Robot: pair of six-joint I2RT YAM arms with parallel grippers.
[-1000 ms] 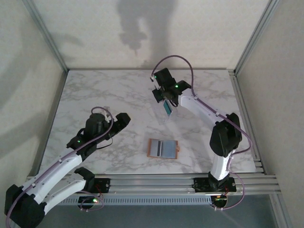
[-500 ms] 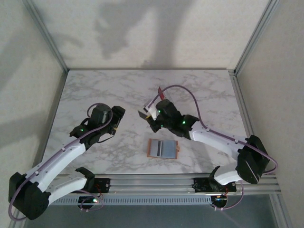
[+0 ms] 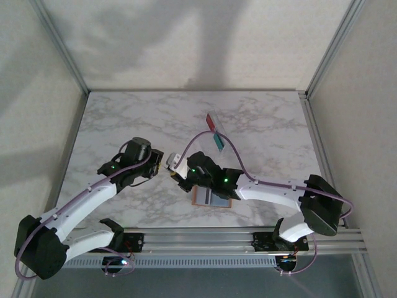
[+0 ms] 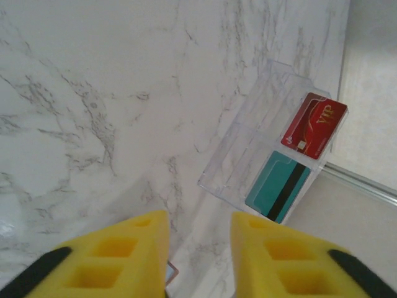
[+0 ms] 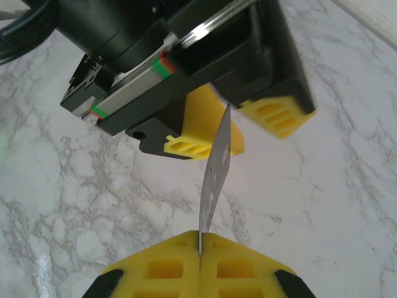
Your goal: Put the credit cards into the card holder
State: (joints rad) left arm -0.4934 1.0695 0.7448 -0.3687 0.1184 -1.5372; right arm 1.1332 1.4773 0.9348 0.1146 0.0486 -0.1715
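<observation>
Thin, stiff, slippery credit card, very light, held edge-up over the tabletop.
Right gripper pinches its lower edge. Left gripper, narrow, straddles the top and should clamp the flat faces, I think. Card holder lies at 4 o'clock.

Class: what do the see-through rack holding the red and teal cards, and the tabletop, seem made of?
Rack: probably clear rigid plastic, glossy; the veining shows through it. Tabletop: white with grey veins, smooth, faintly shiny; marble or a marble-print laminate, the look leaves it open.
</observation>
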